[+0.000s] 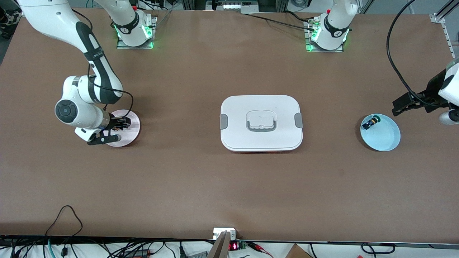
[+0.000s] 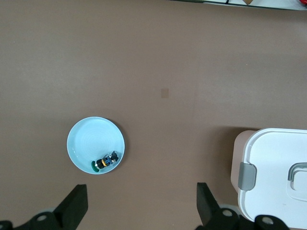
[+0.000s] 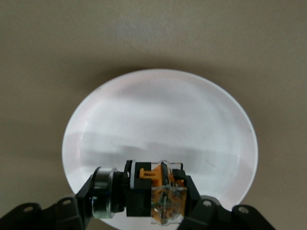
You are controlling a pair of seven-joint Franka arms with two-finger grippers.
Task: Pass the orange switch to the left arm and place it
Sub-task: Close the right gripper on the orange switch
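Note:
My right gripper (image 1: 115, 131) is low over the pink plate (image 1: 131, 117) at the right arm's end of the table. In the right wrist view it (image 3: 141, 197) is shut on the orange switch (image 3: 152, 190), which lies crosswise between the fingers just above the pink plate (image 3: 163, 120). The switch shows an orange part, a black body and a round grey end. I cannot tell if it touches the plate. The white box (image 1: 261, 123) lies in the middle of the table. My left gripper (image 1: 398, 106) hangs open and empty beside the blue plate (image 1: 385, 138), with table below it in its wrist view (image 2: 141, 211).
The blue plate (image 2: 91, 141) holds a small black switch with blue and green parts (image 1: 370, 123), also seen in the left wrist view (image 2: 104, 162). The box's grey-clipped end (image 2: 276, 177) shows there too. Bare brown table lies between box and plates.

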